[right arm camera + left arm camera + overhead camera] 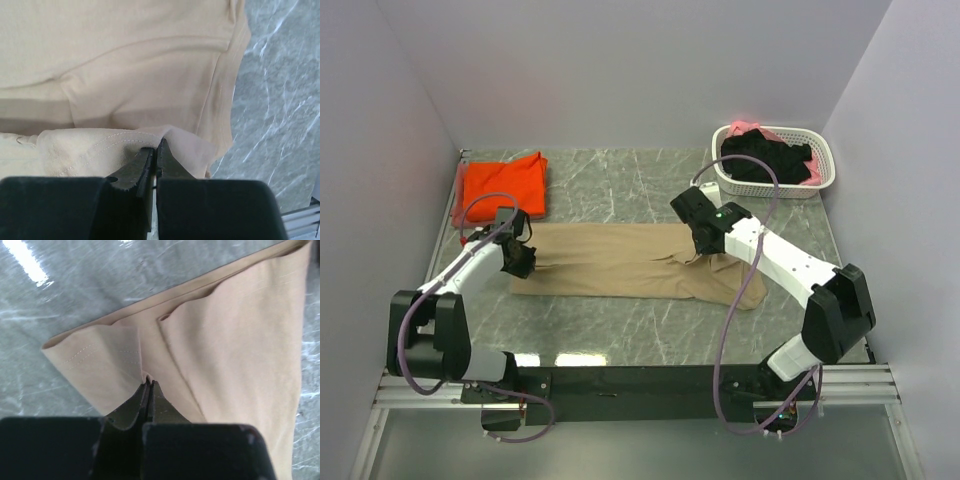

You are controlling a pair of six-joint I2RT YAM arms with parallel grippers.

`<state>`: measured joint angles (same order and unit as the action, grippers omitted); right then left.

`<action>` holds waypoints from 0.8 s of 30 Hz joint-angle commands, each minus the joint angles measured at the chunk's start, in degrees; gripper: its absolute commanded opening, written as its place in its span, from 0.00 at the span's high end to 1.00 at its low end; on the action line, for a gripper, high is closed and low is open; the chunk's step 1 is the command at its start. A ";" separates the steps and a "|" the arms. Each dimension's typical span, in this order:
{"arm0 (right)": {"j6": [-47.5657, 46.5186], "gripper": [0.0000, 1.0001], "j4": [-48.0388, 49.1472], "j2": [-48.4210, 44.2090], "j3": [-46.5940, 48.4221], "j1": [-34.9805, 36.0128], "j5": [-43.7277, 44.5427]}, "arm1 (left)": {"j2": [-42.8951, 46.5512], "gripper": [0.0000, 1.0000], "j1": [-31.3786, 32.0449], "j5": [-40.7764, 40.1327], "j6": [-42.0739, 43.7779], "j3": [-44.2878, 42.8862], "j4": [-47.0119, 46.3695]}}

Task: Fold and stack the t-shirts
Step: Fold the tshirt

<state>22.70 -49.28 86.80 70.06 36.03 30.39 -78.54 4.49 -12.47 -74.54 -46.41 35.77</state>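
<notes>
A tan t-shirt [620,262] lies stretched across the middle of the table, folded lengthwise. My left gripper [527,262] is shut on its left end; in the left wrist view the closed jaws pinch the cloth [148,381]. My right gripper [701,243] is shut on the right part of the tan shirt, pinching a stitched edge [157,145]. A folded orange t-shirt [503,186] lies at the back left. Black [768,160] and pink [748,128] shirts sit in the basket.
A white slotted plastic basket [825,165] stands at the back right. Grey walls close in the table on three sides. The dark rail with both arm bases [620,380] runs along the near edge.
</notes>
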 commanded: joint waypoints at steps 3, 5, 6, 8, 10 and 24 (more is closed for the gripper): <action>-2.40 1.00 2.69 2.93 3.94 -2.45 1.34 | -2.58 0.99 -0.01 -1.77 2.65 -2.63 -4.30; -3.18 1.00 3.22 4.76 5.25 -3.33 0.46 | -4.33 0.99 -0.01 -2.03 2.91 -3.33 -4.66; -4.14 1.00 3.57 5.47 6.04 -3.42 0.46 | -4.95 0.99 -0.01 -2.38 2.74 -3.68 -4.57; -6.16 1.00 4.97 7.32 6.23 -3.69 0.72 | -6.87 0.99 -0.01 -2.73 2.91 -4.38 -4.39; -7.93 1.00 6.21 9.07 7.45 -4.56 1.07 | -7.85 1.00 -0.01 -2.30 3.09 -5.09 -4.83; -11.01 0.74 7.53 20.59 15.10 -6.85 1.86 | -9.00 0.57 -0.01 -3.18 2.30 -5.62 -5.10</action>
<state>12.43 -42.98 106.24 81.91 29.63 30.46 -89.54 4.49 -13.85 -72.40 -50.52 31.22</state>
